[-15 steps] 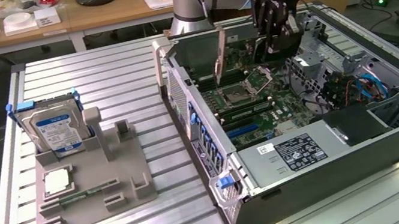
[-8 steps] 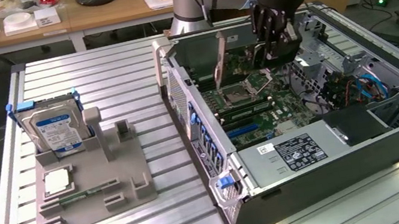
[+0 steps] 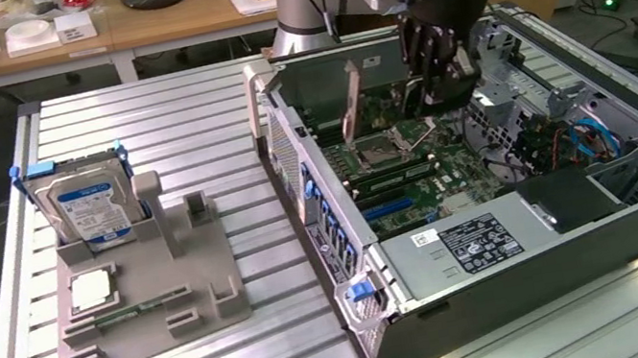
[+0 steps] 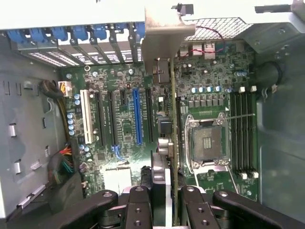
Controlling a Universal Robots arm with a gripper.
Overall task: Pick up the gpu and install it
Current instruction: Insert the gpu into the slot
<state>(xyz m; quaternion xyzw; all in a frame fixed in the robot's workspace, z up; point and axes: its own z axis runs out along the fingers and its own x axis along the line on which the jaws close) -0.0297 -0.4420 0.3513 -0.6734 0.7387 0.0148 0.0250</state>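
I've got the gripper [image 3: 436, 96] clamped on the gpu [image 4: 172, 109], edge-on over the mobo [image 4: 125, 119] in the case [image 3: 546, 292], upper centre-right of the exterior view; I judge it light, stiff, fragile, so hold bare board edges, not fan/components.

gpu [image 4: 172, 129] edge-on, upright over motherboard [image 4: 125, 131], silver bracket at one end
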